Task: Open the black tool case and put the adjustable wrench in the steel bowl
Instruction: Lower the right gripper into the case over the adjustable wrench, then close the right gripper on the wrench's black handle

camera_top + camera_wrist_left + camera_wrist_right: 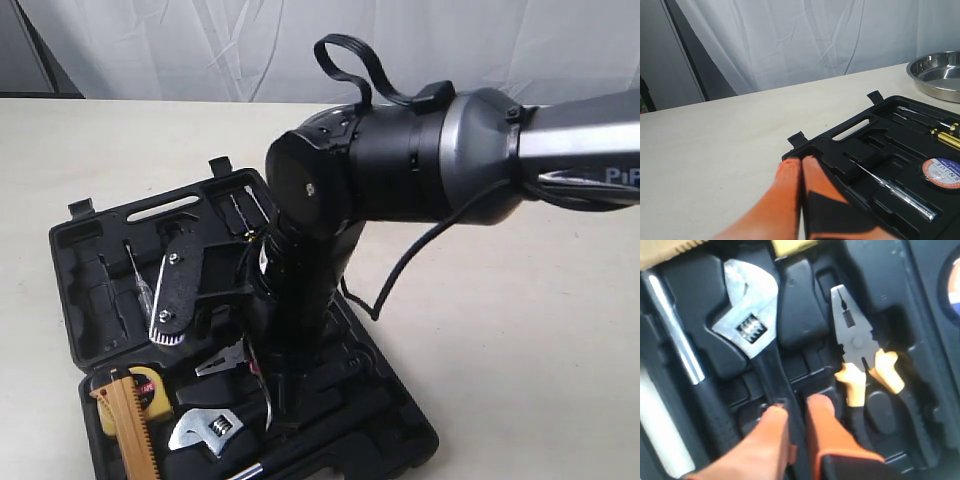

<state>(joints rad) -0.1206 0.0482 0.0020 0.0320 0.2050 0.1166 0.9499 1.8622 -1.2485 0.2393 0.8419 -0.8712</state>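
The wrench (747, 315) lies at the near end of the open black case (75, 290). The right gripper (796, 410) pinches its black handle. The left gripper (801, 161) has its fingers pressed together. The steel bowl (940, 75) sits past the case.

Little room round adjustable wrench (747, 315): pliers (856, 342) one side, steel rod (672, 325) other.

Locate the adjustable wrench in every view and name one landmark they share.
Exterior view: the adjustable wrench lies near the bottom edge, inside the black tool case.
Left wrist view: not in it.
Right wrist view: in its recess beside the pliers, handle end at the right gripper.
Shared landmark: the black tool case, in all three.
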